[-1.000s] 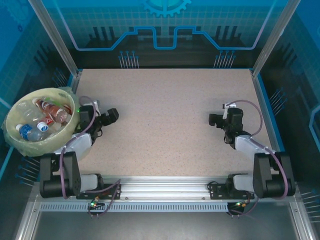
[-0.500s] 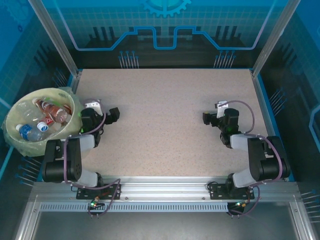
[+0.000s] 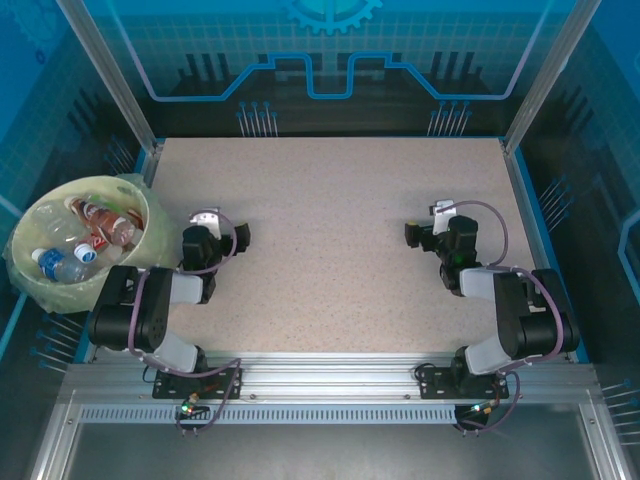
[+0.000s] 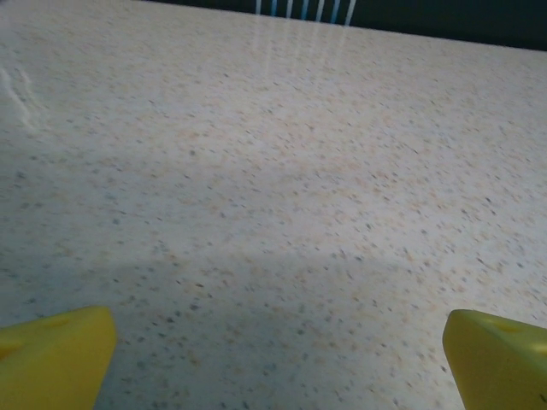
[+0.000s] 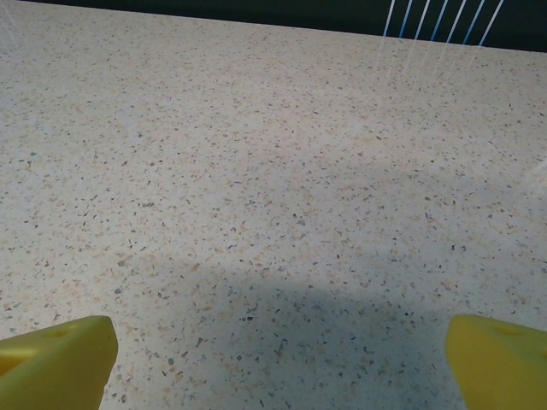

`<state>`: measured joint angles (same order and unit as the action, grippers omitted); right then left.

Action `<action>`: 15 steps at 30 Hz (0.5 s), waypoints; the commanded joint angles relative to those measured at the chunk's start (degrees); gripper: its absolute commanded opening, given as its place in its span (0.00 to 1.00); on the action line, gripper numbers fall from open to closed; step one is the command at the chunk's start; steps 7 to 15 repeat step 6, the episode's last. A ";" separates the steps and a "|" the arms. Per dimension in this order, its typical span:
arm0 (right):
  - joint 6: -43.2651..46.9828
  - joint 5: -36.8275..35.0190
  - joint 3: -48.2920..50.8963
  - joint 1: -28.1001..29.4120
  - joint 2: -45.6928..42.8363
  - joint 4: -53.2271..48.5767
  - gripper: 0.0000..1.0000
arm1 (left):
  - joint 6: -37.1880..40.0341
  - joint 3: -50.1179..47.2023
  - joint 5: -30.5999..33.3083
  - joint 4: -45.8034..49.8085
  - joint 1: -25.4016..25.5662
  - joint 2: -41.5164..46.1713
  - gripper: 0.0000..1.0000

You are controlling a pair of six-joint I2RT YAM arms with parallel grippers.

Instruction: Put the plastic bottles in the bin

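- The bottles [image 3: 95,232] we can see all lie inside the bin [image 3: 70,292], piled up on its plastic bag [image 3: 14,262].
- Our left claw [image 3: 240,236] is low over the table [image 3: 330,190], near the bin, on the side that faces the middle of the table.
- That claw is wide open and holds nothing. Its yellow fingertips [image 4: 51,354] are far apart, with just speckled table between them.
- Our right claw [image 3: 412,234] is well apart from the bin, across the table from it. It is wide open too, with nothing in it.
- We think the job is just about done. The step in hand looks like folding both arms back to rest.
- To do that well, we should move slowly and keep the left arm [image 3: 135,315] from bumping the bin, which is just beside it. A bump could tip the bin and spill the bottles.
- We should keep both claws a little above the table so the fingertips do not scrape it.
- We cannot see the floor behind the bin, so one last look there for a lost bottle would be wise.
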<state>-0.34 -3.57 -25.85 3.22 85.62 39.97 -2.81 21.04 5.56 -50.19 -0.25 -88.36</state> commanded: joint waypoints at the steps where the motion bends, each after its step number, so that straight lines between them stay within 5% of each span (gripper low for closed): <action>1: 0.56 0.76 0.36 -0.10 0.42 1.87 1.00 | 0.96 -0.12 4.23 -3.91 0.52 -0.31 0.99; 15: 0.51 0.80 0.34 -0.15 0.47 1.87 1.00 | 1.06 -0.12 4.35 -3.86 0.60 -0.30 0.99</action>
